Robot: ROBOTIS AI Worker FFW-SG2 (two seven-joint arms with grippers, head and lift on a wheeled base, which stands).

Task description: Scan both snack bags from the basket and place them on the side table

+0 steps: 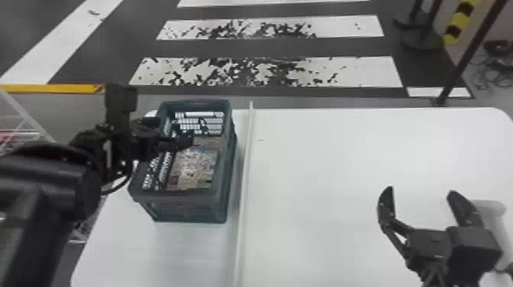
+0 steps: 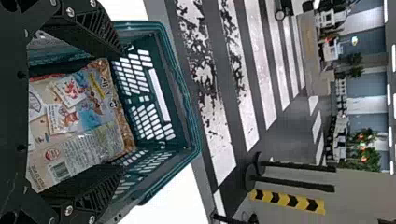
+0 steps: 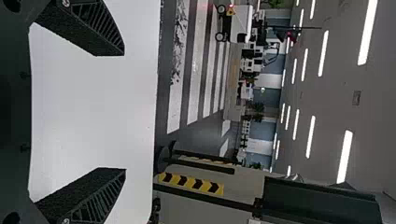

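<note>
in the head view, one basket (image 1: 179, 198) stands upright on the left part of the white tabletop (image 1: 343, 160), its long axis running near to far. inside it lies a snack bag (image 1: 192, 170), printed side up, and it looks longer from near to far, roughly in line with the basket. another patch of packaging shows toward the far end, though i cannot tell whether it belongs to a second bag. the left gripper (image 1: 187, 140) comes in from the left, over the basket's left rim, with its fingertips above the opening. one pale strip (image 1: 246, 171) runs near to far just to the right of the basket. well apart, at the near right, the right gripper (image 1: 420, 190) hangs over the tabletop, pointing toward the far side.

in the left wrist view, one bag can be counted in the basket, its brown edge facing the far end wall. part of it is hidden, so its full length cannot be told here. the left gripper (image 2: 123, 111) is released, its two fingers standing wide apart, grasping nothing, with the bag seen between them.

in the right wrist view, the right gripper (image 3: 124, 112) is released too, both fingers spread wide over the white tabletop.
</note>
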